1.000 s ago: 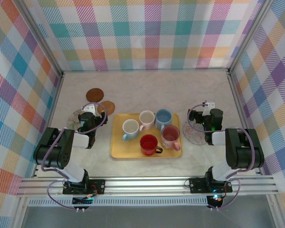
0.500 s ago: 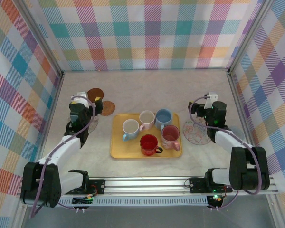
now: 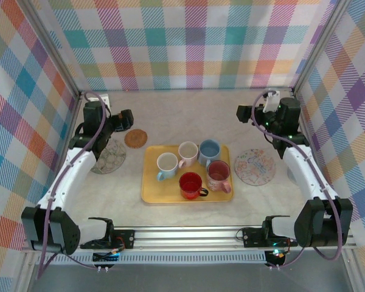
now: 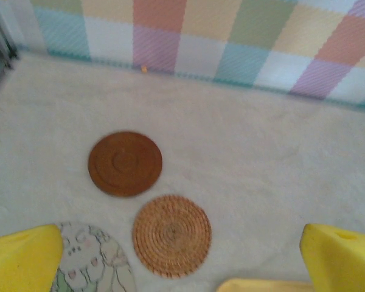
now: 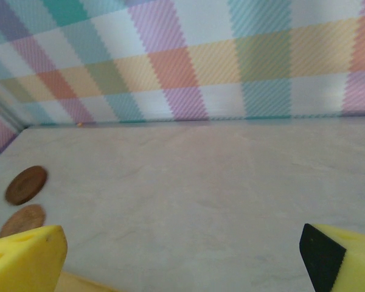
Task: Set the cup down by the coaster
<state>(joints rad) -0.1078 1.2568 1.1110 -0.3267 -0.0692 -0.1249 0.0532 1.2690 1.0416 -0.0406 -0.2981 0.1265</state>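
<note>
Several cups stand on the yellow tray [image 3: 147, 194]: a white one [image 3: 166, 164], a cream one [image 3: 187, 152], a blue one [image 3: 208, 150], a pink one [image 3: 218, 174] and a red one [image 3: 190, 184]. Left of the tray lie a woven coaster [image 3: 135, 138] and a patterned coaster [image 3: 109, 157]. The left wrist view adds a brown wooden coaster [image 4: 125, 163] beyond the woven coaster [image 4: 171, 235]. My left gripper [image 3: 123, 118] hangs open above these coasters, holding nothing. My right gripper [image 3: 246, 113] is open and empty over the back right of the table.
A second patterned coaster [image 3: 255, 166] lies right of the tray. Checked walls close the table on three sides. Bare tabletop stretches behind the tray, seen under my right gripper [image 5: 182, 261]. The tray's corner [image 4: 261, 286] shows under my left gripper [image 4: 182, 261].
Both arms have risen from low positions over the coasters beside the tray. Both grippers stayed open. The cups and coasters have not moved.
</note>
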